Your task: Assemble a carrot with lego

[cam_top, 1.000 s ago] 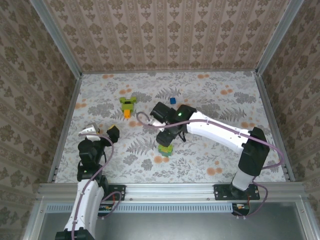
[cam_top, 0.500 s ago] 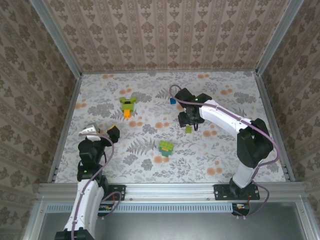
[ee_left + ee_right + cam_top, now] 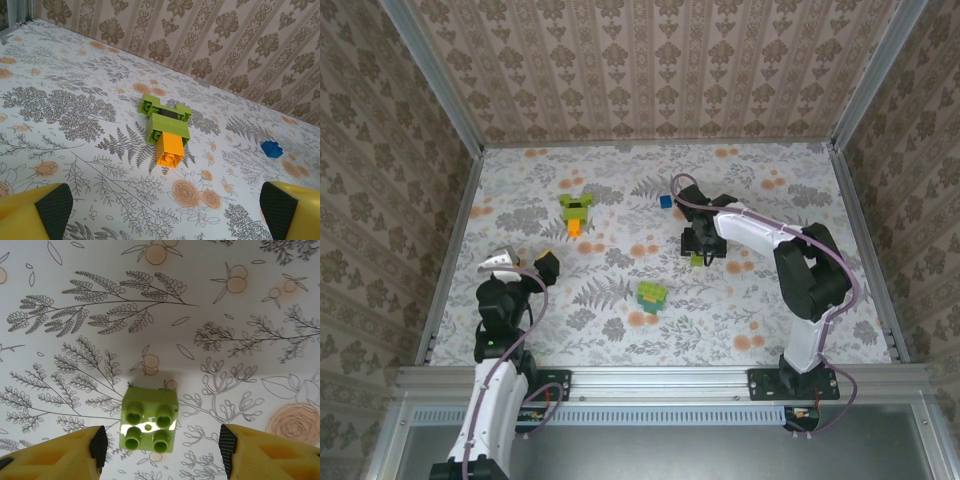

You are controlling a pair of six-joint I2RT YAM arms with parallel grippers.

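The carrot (image 3: 577, 209) lies at the back left of the table: lime-green bricks with an orange tip (image 3: 169, 150) pointing toward the near edge, also seen as the carrot (image 3: 167, 123) ahead of my left gripper. My left gripper (image 3: 520, 266) (image 3: 165, 212) is open and empty, well short of it. A loose lime-green lego brick (image 3: 149, 425) (image 3: 697, 259) rests studs-up on the table. My right gripper (image 3: 162, 447) (image 3: 699, 244) hovers over it, open, one finger on each side of the brick and neither touching it.
A small stack of green and blue bricks (image 3: 651, 296) sits mid-table, left of and nearer than the right gripper. A single blue brick (image 3: 665, 201) (image 3: 271, 149) lies further back. Patterned walls enclose the flowered table (image 3: 770, 310) on three sides.
My right arm swung away from over the green and blue stack toward the back right and now sits over the loose lime brick. The left arm stayed still.
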